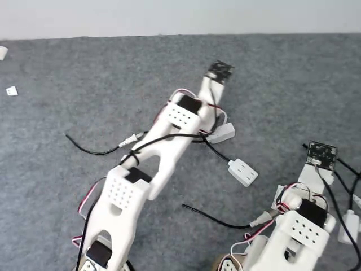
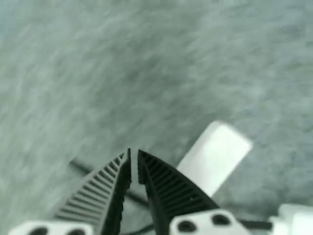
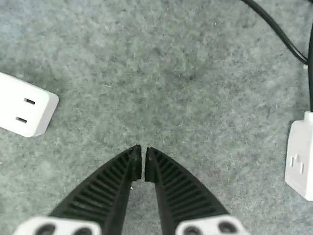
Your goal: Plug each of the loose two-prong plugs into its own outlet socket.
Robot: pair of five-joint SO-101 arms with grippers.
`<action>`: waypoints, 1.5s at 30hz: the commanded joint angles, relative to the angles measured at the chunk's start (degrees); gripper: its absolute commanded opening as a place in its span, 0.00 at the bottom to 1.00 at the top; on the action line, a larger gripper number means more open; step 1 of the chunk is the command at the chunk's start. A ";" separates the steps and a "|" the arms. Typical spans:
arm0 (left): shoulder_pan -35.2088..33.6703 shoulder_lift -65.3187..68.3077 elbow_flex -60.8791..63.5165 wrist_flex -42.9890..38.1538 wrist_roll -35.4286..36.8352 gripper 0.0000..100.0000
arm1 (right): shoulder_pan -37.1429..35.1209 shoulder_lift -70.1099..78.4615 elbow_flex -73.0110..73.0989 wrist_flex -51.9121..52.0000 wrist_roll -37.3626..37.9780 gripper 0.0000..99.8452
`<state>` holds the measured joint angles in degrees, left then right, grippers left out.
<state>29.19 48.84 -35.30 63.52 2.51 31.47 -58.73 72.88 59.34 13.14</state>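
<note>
- White plastic left arm [image 1: 169,132] reaches from the lower left of the high view up to frame centre. Its black ribbed left gripper [image 2: 133,157] is clenched on nothing, over the grey fuzzy table [image 1: 73,68].
- White right arm [image 1: 299,231] sits folded low in the lower right corner. The right gripper [image 3: 143,160] is clenched and empty, above bare table.
- 3 white rectangular outlet blocks:
  - first outlet block [image 1: 223,133] at centre, just right of the left arm's wrist
  - second outlet block [image 1: 243,172] below-right of it
  - third outlet block [image 1: 350,224] at the right edge, beside the right arm
- 2 loose white plugs on black cables:
  - first plug [image 1: 133,138] mid-frame, just left of the left arm
  - second plug [image 1: 264,217] lower right, beside the right arm, cable trailing left
- Both plugs lie apart from every block.
- 2 small white scraps [image 1: 11,90] at the upper left edge.
- Open room across the table's upper left and upper right; pale wall [image 1: 169,17] along the top.
</note>
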 commanded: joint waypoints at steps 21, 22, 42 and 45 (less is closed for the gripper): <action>14.51 6.42 -14.64 24.09 -1.23 0.01 | -1.89 -0.84 -0.35 -1.10 0.62 0.01; 14.51 6.24 -14.29 23.82 -1.23 0.01 | -1.89 -0.84 -0.35 -1.10 0.62 0.01; 1.32 6.86 -33.80 25.93 32.44 0.02 | -2.51 -1.01 1.05 -3.12 0.70 0.01; 2.55 9.32 -31.87 26.81 45.01 0.02 | -3.47 -0.92 1.05 -3.12 0.70 0.01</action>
<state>30.77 57.45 -66.68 91.12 33.80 28.75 -58.73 74.29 57.23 13.14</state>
